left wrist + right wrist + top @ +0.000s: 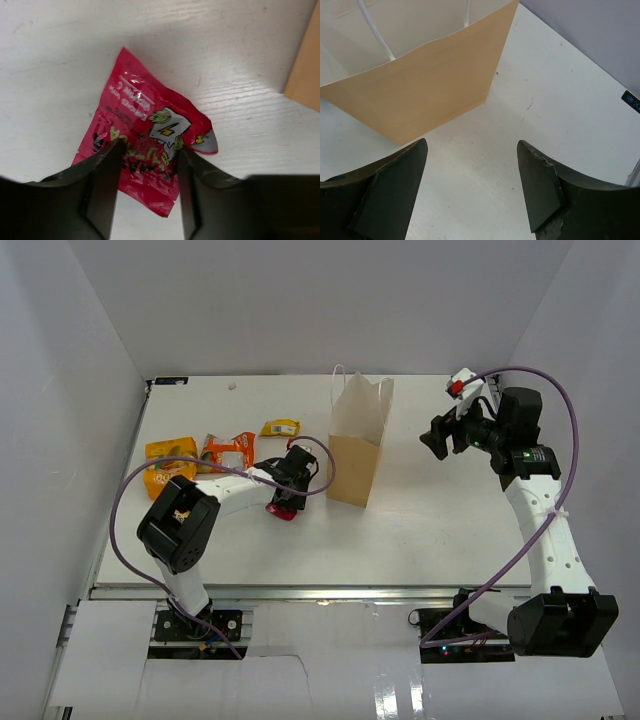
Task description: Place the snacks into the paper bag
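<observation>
A red snack packet point(145, 125) lies flat on the white table just left of the paper bag point(358, 450); it shows in the top view point(283, 510) too. My left gripper point(150, 147) is low over it, its fingers apart on either side of the packet's lower half. Other snacks lie about: a small yellow packet point(281, 427) behind the red one and, at the far left, an orange one point(228, 448) and a larger yellow-orange one point(170, 462). My right gripper point(470, 145) is open and empty, held above the table right of the bag point(420, 85). It also shows in the top view point(440, 436).
The bag stands upright, its mouth open and its white handles point(340, 375) up. Its tan side edges the left wrist view point(305, 75). White walls enclose the table on three sides. The left arm's purple cable point(125, 510) loops beside the packets.
</observation>
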Robot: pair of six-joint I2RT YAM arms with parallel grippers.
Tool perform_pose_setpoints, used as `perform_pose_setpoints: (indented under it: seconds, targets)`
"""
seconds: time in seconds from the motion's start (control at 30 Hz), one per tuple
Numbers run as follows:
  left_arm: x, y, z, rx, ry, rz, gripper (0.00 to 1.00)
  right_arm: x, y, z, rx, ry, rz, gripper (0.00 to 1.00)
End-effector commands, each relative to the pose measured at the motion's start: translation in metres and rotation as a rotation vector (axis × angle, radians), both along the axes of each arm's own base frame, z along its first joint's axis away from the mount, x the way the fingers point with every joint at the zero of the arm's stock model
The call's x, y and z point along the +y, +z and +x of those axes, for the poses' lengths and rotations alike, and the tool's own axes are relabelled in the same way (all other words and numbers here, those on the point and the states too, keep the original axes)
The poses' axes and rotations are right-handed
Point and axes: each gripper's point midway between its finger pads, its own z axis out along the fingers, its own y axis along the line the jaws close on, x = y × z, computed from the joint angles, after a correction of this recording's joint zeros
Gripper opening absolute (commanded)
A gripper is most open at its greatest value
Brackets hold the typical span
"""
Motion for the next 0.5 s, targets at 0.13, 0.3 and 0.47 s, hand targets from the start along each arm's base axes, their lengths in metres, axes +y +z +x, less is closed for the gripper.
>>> perform_pose_setpoints:
  seconds: [0.13, 0.3, 0.47]
  targets:
    - [0.018, -0.010, -0.012, 0.007, 0.030, 0.038, 0.33, -0.009, -0.004, -0.002, 0.003, -0.014, 0.018, 0.78]
    - [0.022, 0.001, -0.020, -0.018, 0.033, 0.002, 0.22, -0.012, -0.009, -0.003, 0.014, -0.025, 0.020, 0.78]
    - [0.015, 0.027, -0.029, -0.063, 0.019, -0.108, 0.06, -0.018, -0.015, -0.004, 0.026, -0.042, 0.018, 0.78]
